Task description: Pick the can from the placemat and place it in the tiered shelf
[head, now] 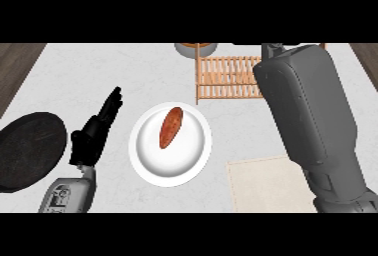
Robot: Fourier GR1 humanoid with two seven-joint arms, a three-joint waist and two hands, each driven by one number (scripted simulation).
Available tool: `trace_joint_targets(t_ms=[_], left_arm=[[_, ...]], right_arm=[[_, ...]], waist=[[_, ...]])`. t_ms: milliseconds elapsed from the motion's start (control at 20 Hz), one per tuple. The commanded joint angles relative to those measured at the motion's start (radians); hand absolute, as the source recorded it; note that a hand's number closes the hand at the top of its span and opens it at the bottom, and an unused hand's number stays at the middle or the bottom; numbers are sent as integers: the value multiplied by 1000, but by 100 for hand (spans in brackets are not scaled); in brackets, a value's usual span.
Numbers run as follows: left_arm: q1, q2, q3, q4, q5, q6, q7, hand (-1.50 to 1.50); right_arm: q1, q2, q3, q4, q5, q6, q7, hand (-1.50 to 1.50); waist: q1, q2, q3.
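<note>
The beige placemat point(262, 185) lies at the front right, and its visible part is bare. No can shows anywhere. The wooden tiered shelf point(225, 77) stands at the back, right of centre. My right forearm point(310, 115) stretches from the lower right across the placemat's corner and over the shelf's right end. Only a dark bit of my right hand point(272, 48) shows at the top edge, beyond the shelf. My left hand point(96, 130) rests open at the left, fingers pointing away from me, beside the plate.
A white plate point(151, 160) with a brown oblong food item point(171, 127) sits in the middle. A black round pan point(26, 150) lies at the far left. A grey bowl-like vessel point(196, 49) stands behind the shelf. Wooden floor borders the counter on both sides.
</note>
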Motion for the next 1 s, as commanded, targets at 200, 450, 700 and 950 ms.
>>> trace_joint_targets(t_ms=[200,450,700,950], left_arm=[[44,-6,-13,-39,-8,2,-4,0],[51,-6,-10,-13,-10,2,-28,0],[47,-25,-30,-31,-33,24,-13,0],[-24,-19,11,75,-23,29,-50,0]], right_arm=[[-7,-32,-69,94,-119,-89,-131,150],[18,-104,-74,211,73,-49,32,150],[67,-84,-72,142,112,-61,103,-150],[92,-66,-103,3,21,-53,104,-150]], waist=[[-6,-5,0],[-17,-7,-2],[-13,-7,0],[-20,-6,0]])
